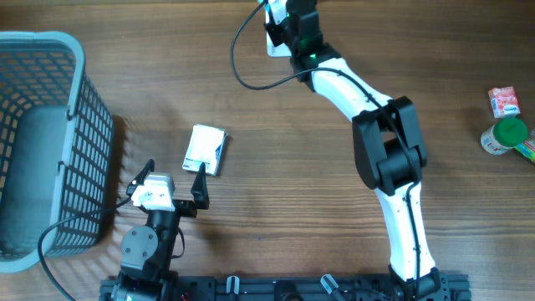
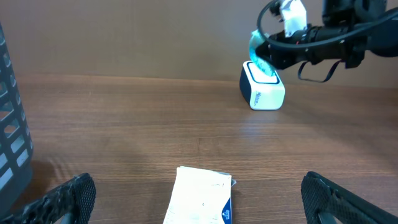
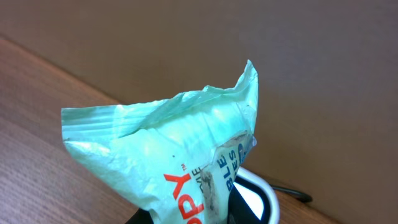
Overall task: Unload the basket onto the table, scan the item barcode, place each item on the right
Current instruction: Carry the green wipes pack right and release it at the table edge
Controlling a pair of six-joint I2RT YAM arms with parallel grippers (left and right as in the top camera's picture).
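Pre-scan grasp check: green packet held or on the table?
Held: right fingers shut on the green packet, which hangs just above the white scanner.

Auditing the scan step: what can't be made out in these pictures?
Barcode on the teal packet: right wrist view, crumpled wrap, bottom edge cuts it off.
Scanner: overhead, mostly under the right arm.
Green-capped bottle: overhead, near the right edge, label too small.

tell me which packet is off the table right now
The mint-green packet, pinched in the right gripper by the scanner; the white-and-blue packet and the red packet lie on the table.
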